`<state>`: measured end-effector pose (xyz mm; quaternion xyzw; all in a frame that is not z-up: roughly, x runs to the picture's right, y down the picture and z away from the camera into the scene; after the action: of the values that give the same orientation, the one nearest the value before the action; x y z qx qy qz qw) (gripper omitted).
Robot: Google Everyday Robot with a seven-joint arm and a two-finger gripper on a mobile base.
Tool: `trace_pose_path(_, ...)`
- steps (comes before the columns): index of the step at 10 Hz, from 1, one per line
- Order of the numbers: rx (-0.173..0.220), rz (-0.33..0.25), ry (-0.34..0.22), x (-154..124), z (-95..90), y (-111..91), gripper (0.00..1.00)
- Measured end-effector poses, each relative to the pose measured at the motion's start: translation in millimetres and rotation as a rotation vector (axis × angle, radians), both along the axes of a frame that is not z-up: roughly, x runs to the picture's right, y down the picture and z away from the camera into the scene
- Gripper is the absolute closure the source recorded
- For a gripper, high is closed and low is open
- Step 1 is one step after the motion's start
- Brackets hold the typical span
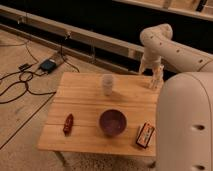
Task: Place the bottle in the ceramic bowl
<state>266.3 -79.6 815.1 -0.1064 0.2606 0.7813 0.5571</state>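
Observation:
The purple ceramic bowl (112, 121) sits on the wooden table (85, 105), near the front and right of centre. My gripper (155, 82) hangs from the white arm (159, 42) over the table's far right corner. A whitish, tan-marked shape at the gripper, which looks like the bottle (159, 74), stands upright at that corner. I cannot tell whether the gripper touches it. The bowl is well to the front left of the gripper and has nothing in it.
A clear plastic cup (107, 84) stands at the back middle of the table. A small red object (68, 123) lies front left. A flat red-and-white box (145, 135) lies front right. My white body (185, 125) fills the right side. Cables and a device (48, 65) lie on the floor at left.

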Motion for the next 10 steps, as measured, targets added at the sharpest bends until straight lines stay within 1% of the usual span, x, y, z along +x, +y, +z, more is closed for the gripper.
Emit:
trace_pose_path(6,0.012,-0.019,0.007,18.6,21.6,-32.8,0.35)
trace_pose_path(8,0.015,0.003,0.027,33.9,26.3,-41.3,0.35)
trace_pose_path(10,0.015,0.030,0.051,49.9,28.0,-44.1,0.35)
